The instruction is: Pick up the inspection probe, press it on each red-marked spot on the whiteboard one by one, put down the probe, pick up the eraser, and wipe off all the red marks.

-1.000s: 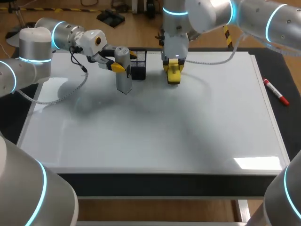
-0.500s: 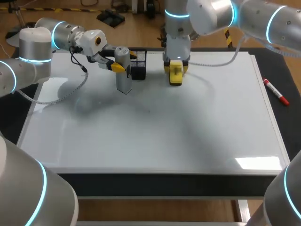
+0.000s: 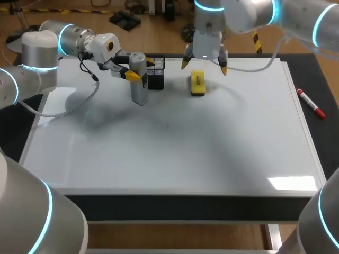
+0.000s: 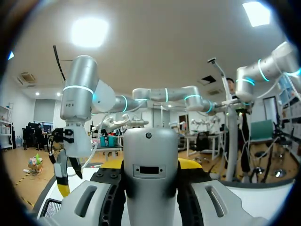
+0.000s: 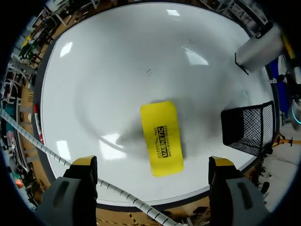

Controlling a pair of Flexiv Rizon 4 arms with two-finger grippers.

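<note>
The grey cylindrical probe (image 3: 139,79) hangs upright over the whiteboard's (image 3: 185,148) far left part, with my left gripper (image 3: 140,70) shut on its upper body. In the left wrist view the probe (image 4: 150,165) fills the space between the fingers. The yellow eraser (image 3: 197,83) lies flat on the board near its far edge. Just above it my right gripper (image 3: 204,66) is wide open, one fingertip to either side and neither touching. In the right wrist view the eraser (image 5: 162,137) lies under the open right gripper (image 5: 153,164). I see no red marks on the board.
A black mesh basket (image 3: 156,74) stands at the far edge between probe and eraser, also seen as the basket (image 5: 247,127) beside the eraser. A red marker (image 3: 311,103) lies on the dark mat right of the board.
My right gripper has opened, let go of the eraser on the board, and lifted a little away from it. The left arm and probe have stayed still.
</note>
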